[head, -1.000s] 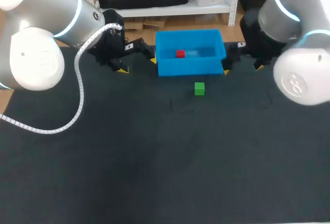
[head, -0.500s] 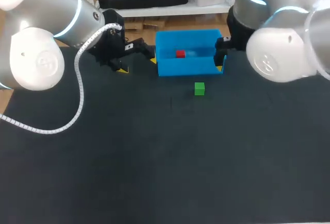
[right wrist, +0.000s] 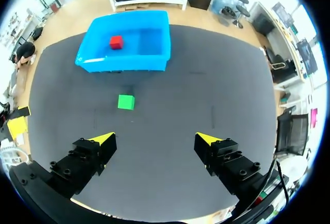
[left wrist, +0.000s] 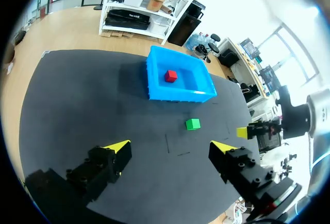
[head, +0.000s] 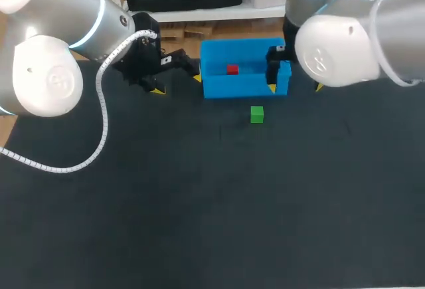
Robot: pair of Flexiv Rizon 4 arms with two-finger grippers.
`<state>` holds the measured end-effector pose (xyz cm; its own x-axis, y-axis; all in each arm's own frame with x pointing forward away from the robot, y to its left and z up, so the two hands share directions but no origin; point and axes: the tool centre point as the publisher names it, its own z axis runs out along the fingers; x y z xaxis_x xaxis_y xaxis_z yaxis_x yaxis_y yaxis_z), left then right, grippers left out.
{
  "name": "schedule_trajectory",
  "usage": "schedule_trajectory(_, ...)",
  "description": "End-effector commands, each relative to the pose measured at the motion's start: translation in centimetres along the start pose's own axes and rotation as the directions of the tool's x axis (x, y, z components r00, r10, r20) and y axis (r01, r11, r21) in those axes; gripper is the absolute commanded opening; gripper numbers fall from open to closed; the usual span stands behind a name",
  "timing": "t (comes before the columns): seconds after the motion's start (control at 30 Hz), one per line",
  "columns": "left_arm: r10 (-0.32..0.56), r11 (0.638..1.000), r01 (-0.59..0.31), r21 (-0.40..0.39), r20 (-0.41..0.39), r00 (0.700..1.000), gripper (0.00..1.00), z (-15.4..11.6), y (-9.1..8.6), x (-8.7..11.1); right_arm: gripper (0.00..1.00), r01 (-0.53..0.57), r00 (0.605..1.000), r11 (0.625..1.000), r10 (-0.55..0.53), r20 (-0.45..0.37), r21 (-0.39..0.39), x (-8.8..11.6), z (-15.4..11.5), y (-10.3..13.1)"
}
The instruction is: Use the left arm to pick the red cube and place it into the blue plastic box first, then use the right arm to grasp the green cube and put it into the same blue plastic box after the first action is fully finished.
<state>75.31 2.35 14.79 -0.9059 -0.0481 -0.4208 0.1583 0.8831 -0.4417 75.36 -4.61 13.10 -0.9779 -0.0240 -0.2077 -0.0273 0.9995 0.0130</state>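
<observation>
A dark, matte black tabletop [head: 199, 222] is carrying two things directly. An open blue plastic box [head: 239, 87] is sitting toward its far edge, and a small green cube [head: 257, 114] is lying just in front of that box, not touching it.

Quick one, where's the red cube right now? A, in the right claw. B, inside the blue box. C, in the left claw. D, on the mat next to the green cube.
B: the red cube sits inside the blue box, while the green cube lies outside in front of it, and the left claw and right claw are both open and empty.
</observation>
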Motion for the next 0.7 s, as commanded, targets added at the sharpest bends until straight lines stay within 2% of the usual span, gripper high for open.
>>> schedule_trajectory(0.03,-0.001,1.0,0.001,0.0,0.0,1.0,1.0,0.0,0.0,0.0,1.0,-0.006,0.999,1.0,0.006,-0.039,0.01,-0.9,0.4,0.9)
schedule_trajectory(0.7,-0.001,1.0,0.001,0.0,0.0,1.0,1.0,0.0,0.0,0.0,1.0,-0.035,0.997,0.999,0.037,-0.061,0.027,-1.8,1.7,3.0)
